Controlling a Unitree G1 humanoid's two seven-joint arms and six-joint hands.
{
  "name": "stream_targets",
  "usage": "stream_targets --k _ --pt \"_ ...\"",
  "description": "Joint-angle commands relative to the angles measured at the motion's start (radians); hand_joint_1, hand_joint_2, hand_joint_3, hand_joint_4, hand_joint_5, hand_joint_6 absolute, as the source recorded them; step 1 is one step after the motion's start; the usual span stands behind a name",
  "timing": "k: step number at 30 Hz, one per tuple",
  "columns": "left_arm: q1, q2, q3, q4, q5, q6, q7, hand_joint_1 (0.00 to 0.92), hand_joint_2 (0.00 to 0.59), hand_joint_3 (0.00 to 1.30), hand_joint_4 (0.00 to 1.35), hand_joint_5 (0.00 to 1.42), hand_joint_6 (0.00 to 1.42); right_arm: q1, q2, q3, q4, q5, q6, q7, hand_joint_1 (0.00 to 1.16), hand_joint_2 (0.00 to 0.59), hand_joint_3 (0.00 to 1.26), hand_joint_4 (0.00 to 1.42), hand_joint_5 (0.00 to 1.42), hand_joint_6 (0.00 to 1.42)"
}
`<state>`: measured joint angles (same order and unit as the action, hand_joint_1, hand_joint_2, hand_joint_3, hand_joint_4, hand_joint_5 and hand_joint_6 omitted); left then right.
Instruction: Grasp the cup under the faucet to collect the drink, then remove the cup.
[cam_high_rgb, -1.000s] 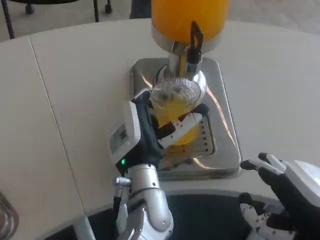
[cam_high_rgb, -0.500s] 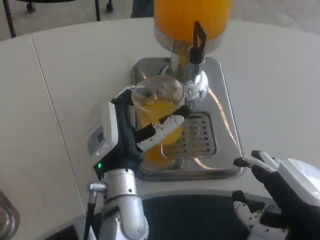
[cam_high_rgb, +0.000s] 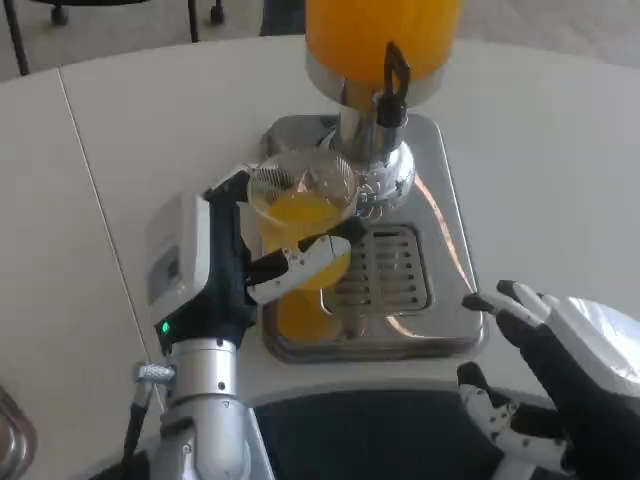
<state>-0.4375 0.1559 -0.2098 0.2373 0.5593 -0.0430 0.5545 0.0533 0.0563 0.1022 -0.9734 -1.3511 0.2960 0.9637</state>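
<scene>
The left hand (cam_high_rgb: 235, 265) holds the clear cup (cam_high_rgb: 300, 235) — orange drink inside, rim ribbed — beside the faucet (cam_high_rgb: 390, 85); the right hand (cam_high_rgb: 560, 385) waits, fingers spread.

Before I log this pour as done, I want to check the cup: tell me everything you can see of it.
The cup is clear plastic by its look, with a round open rim, and holds orange drink partway up. It is roughly upright, leaning slightly, gripped by the left hand, whose fingers wrap its front. It sits left of the faucet, over the left edge of the steel drip tray. Its base is clear of the tray.
</scene>
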Motion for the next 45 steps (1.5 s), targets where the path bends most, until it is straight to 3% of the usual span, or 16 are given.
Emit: stream_targets --k 1,12,27,45 --pt "0.022 0.027 0.019 -0.053 0.001 -0.055 -0.021 0.573 0.022 0.96 1.15 1.35 1.42 -0.027 -0.011 -0.003 0.026 -0.005 -0.016 0.006 0.6 0.586 0.11 0.0 0.0 0.0" --pt "0.093 0.082 0.092 -0.151 -0.025 -0.081 -0.096 0.573 0.021 0.96 1.15 1.35 1.42 -0.057 -0.048 0.028 0.087 0.009 -0.055 -0.016 0.54 0.586 0.05 0.0 0.0 0.0" --pt "0.309 0.159 0.241 -0.464 -0.111 -0.145 -0.264 0.573 0.021 0.96 1.15 1.35 1.42 -0.043 -0.027 0.109 0.146 -0.03 -0.075 -0.134 0.51 0.586 0.05 0.0 0.0 0.0" --pt "0.53 0.183 0.391 -0.688 -0.234 -0.246 -0.436 0.573 0.021 0.96 1.15 1.35 1.42 0.004 -0.02 0.206 0.176 -0.101 -0.101 -0.245 0.5 0.586 0.04 0.0 0.0 0.0"
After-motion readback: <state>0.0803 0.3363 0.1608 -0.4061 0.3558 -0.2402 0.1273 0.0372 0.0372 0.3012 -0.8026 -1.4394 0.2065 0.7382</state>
